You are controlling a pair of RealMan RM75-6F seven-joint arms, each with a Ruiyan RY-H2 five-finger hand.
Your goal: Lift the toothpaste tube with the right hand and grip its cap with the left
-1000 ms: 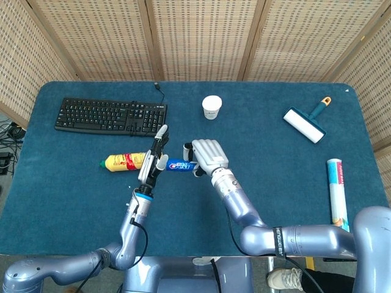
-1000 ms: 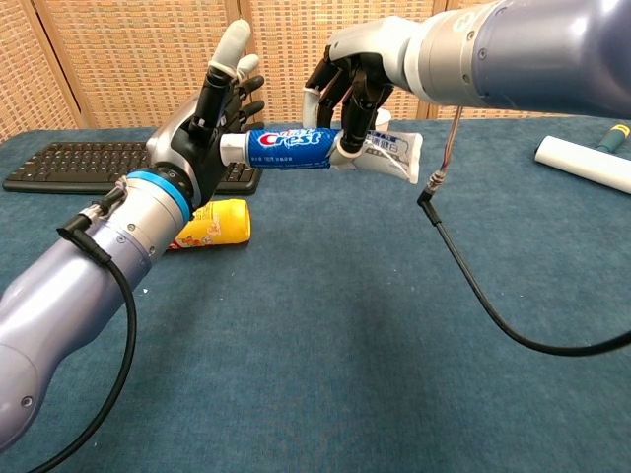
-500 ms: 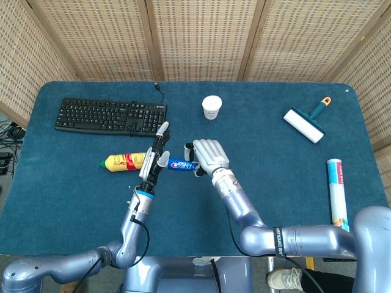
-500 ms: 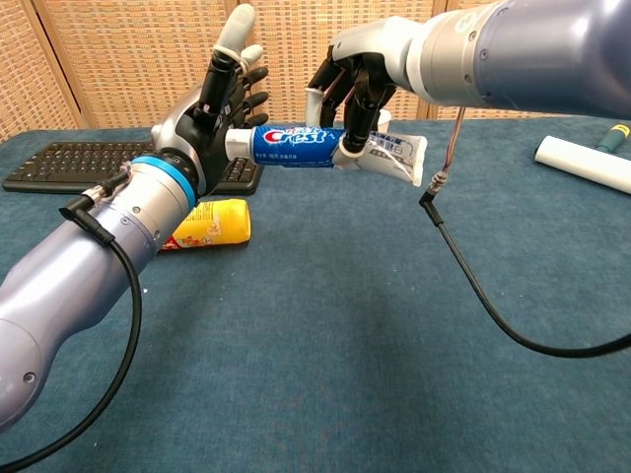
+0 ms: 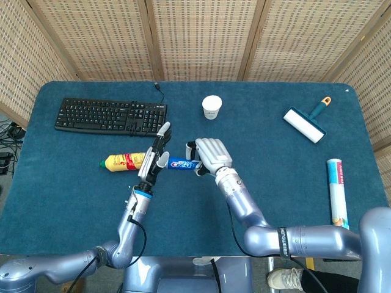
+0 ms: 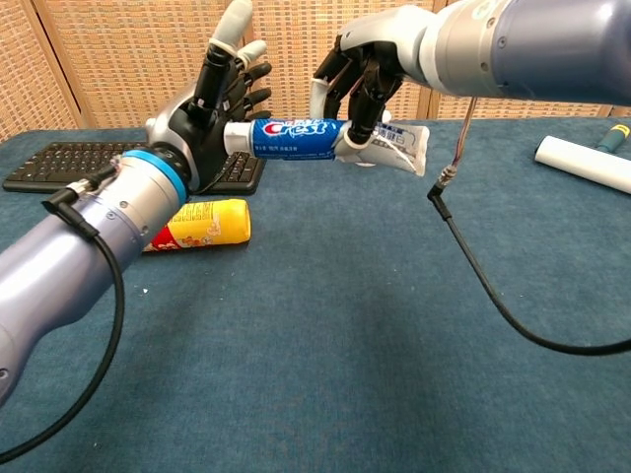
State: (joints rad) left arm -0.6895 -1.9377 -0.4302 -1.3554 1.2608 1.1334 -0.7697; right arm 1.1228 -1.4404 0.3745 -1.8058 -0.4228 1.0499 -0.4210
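Observation:
A blue and white toothpaste tube [image 6: 296, 138] [image 5: 179, 163] lies level in the air above the blue table. My right hand [image 6: 365, 84] [image 5: 209, 154] grips its flat tail end from above. The white cap [image 6: 235, 138] points toward my left hand [image 6: 212, 99] [image 5: 156, 157] and sits against its palm. That hand's fingers stand spread and straight, not wrapped around the cap.
A yellow bottle [image 5: 124, 162] [image 6: 202, 223] lies on the cloth under the left hand. Behind it is a black keyboard [image 5: 110, 115]. A white cup [image 5: 211, 107], a lint roller [image 5: 305, 122] and a white roll [image 5: 336, 192] sit further right. A black cable [image 6: 473, 276] hangs from the right arm.
The right hand has shifted the tube a little. The left hand has moved up a little, and the cap still meets its palm. Its fingers stay spread.

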